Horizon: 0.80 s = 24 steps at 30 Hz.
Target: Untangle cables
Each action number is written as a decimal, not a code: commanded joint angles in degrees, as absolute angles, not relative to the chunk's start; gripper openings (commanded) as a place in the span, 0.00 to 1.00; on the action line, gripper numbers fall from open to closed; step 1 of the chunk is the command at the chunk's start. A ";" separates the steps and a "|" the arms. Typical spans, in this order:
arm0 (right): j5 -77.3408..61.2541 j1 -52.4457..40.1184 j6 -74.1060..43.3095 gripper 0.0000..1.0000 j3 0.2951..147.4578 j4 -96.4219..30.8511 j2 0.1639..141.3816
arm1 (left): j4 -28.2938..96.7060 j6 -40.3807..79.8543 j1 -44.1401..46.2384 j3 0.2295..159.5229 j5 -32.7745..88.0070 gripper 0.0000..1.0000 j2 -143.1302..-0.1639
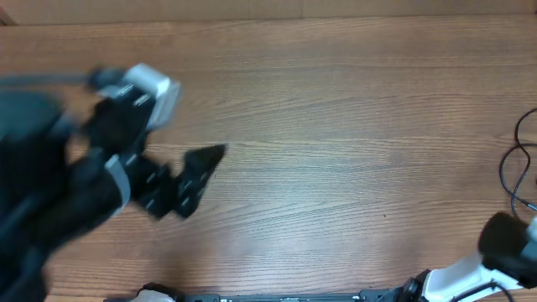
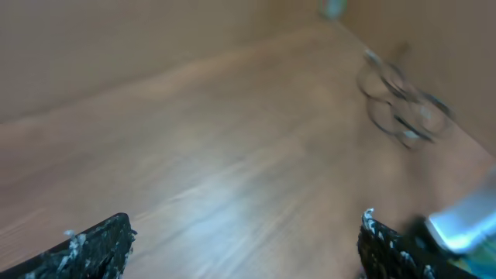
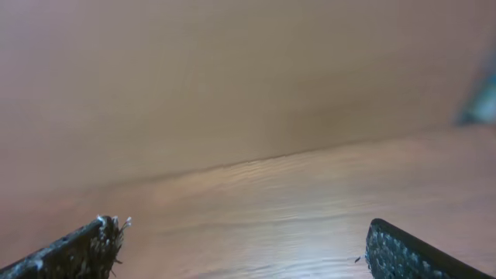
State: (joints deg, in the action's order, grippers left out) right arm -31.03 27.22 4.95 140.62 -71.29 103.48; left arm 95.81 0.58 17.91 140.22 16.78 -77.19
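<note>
Left gripper (image 1: 189, 180) at full spread, empty, over table (image 1: 336, 126) mid-left; right gripper (image 3: 244, 244) likewise spread, empty. Cables (image 1: 518, 168) in loose loops at right edge, well apart from both. Wide jaws presumably in readiness for next grasp.

Even, warm light on the desk (image 1: 336, 101), shadows faint. Overhead, the left arm (image 1: 50, 184) smears with motion blur. Both wrist views are soft; the cables (image 2: 403, 105) show as grey streaks, and a pale sheen crosses the wood
</note>
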 commanded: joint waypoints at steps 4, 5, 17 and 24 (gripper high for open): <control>-20.86 10.72 9.67 1.00 141.45 -75.02 96.75 | 96.79 6.92 17.93 140.44 0.47 0.92 -70.94; -17.37 7.14 10.37 1.00 141.45 -76.09 95.88 | 96.79 6.92 17.91 140.11 0.40 0.92 -70.06; 19.55 -31.09 7.64 1.00 141.38 -86.85 85.82 | 92.58 11.84 18.04 123.31 -12.19 0.89 -58.15; 28.25 -34.44 -10.50 1.00 140.62 -97.03 81.25 | 85.89 11.81 18.04 105.95 -13.02 0.89 -49.30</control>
